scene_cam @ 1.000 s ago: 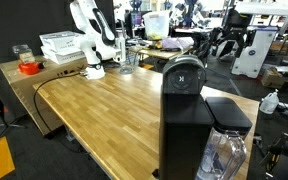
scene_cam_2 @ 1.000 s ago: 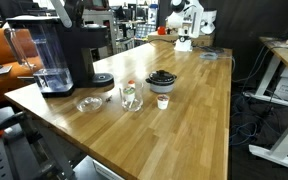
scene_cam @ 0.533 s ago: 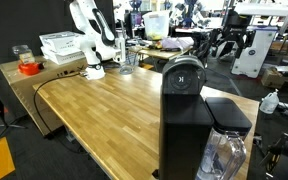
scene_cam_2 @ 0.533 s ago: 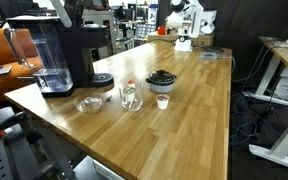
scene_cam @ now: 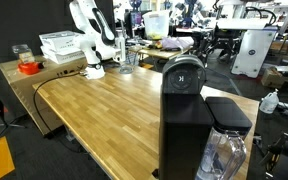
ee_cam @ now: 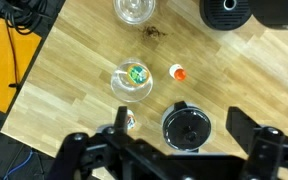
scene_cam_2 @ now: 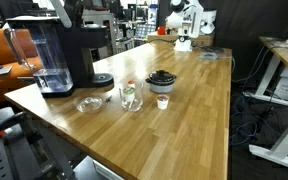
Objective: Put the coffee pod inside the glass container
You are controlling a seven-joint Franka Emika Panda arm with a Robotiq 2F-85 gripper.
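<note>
In the wrist view a clear glass container (ee_cam: 134,79) stands on the wooden table with something green inside. A small orange-and-white coffee pod (ee_cam: 178,72) lies just right of it. A second small pod (ee_cam: 130,121) sits below it, partly behind my left finger. My gripper (ee_cam: 181,126) is open and empty, high above a round black lid-like object (ee_cam: 188,127). In an exterior view the glass container (scene_cam_2: 131,96), a pod (scene_cam_2: 162,101) and the black object (scene_cam_2: 161,80) stand together near the table's front. The arm (scene_cam_2: 184,20) is at the far end.
A black coffee machine (scene_cam_2: 64,50) with a water tank stands at the table corner; its base shows in the wrist view (ee_cam: 229,12). A shallow glass dish (scene_cam_2: 88,103) lies next to it, also in the wrist view (ee_cam: 133,10). Cables and the table edge lie left (ee_cam: 24,60).
</note>
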